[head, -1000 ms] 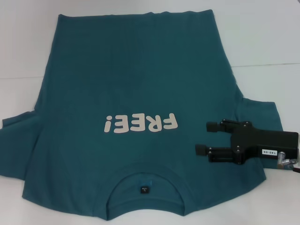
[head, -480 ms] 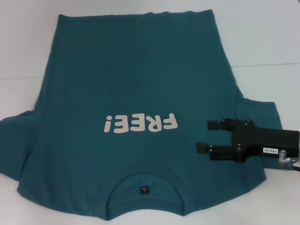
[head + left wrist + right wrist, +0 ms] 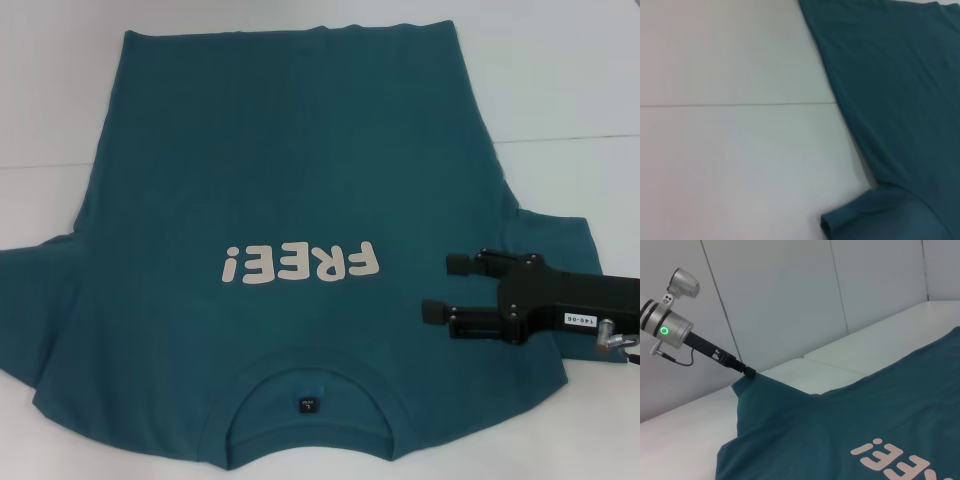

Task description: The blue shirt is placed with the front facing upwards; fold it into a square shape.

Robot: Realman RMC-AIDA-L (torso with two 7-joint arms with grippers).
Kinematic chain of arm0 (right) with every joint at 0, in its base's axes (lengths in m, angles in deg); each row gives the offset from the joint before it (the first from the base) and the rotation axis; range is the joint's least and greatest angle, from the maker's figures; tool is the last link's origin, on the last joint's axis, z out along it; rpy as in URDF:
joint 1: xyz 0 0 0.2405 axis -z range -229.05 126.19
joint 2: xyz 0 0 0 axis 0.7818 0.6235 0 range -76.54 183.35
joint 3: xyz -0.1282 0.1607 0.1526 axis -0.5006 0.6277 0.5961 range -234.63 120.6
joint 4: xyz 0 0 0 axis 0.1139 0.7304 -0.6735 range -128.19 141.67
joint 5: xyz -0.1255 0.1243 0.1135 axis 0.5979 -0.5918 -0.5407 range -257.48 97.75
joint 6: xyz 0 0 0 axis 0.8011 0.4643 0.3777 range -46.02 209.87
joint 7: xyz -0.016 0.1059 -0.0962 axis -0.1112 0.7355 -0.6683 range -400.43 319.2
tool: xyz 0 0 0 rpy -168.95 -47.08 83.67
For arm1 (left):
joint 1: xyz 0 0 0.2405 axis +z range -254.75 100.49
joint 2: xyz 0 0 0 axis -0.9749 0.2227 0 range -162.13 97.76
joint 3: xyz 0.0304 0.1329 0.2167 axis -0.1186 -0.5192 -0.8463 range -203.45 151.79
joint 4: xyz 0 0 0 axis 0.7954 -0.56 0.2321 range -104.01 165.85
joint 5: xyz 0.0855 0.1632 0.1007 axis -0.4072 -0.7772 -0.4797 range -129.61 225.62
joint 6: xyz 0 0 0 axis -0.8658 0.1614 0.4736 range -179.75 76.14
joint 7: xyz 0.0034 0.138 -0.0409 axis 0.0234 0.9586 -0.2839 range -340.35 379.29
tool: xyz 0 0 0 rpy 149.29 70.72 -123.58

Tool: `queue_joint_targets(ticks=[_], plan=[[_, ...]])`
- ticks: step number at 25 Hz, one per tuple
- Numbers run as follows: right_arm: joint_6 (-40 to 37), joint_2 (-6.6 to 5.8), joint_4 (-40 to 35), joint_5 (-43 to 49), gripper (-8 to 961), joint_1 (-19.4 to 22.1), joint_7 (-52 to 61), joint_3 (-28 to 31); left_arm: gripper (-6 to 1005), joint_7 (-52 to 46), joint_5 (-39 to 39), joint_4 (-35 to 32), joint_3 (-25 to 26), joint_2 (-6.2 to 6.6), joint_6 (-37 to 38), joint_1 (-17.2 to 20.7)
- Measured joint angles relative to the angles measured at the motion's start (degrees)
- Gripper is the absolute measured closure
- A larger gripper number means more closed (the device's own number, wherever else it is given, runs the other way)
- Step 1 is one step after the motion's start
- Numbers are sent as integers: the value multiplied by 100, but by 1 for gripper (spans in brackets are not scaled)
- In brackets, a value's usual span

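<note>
Head view: blue shirt [image 3: 300, 200] lies flat on white table [image 3: 560, 90], front up, "FREE!" print [image 3: 300, 263] showing, collar at near edge. Right gripper [image 3: 442, 289] over right shoulder area, fingers spread, nothing between them; print just beyond fingertips. Right wrist view: left gripper [image 3: 747, 372] at shirt's left sleeve, fingertips on the cloth edge; holding it.

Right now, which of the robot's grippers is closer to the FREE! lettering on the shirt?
Right. The right gripper hovers open beside the FREE! print; the left gripper holds the blue shirt at its far left sleeve.
</note>
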Motion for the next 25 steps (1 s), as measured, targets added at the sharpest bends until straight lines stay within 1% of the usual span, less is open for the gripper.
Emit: queue_joint_targets(ticks=[4,9,16,21,25], plan=[[8,1,0,0,39,2,2,0,980,44,-65,44,0,22,1,-62],[20,10,0,0,38,1,2,-2,981,81,-94,44,0,81,34,-153],[29,9,0,0,39,2,2,52,981,87,-123,44,-42,109,155,-251],[20,9,0,1,39,9,2,56,981,75,-224,78,-49,110,320,-326],[18,9,1,1,39,10,3,57,981,-13,-232,369,-13,52,587,-355]])
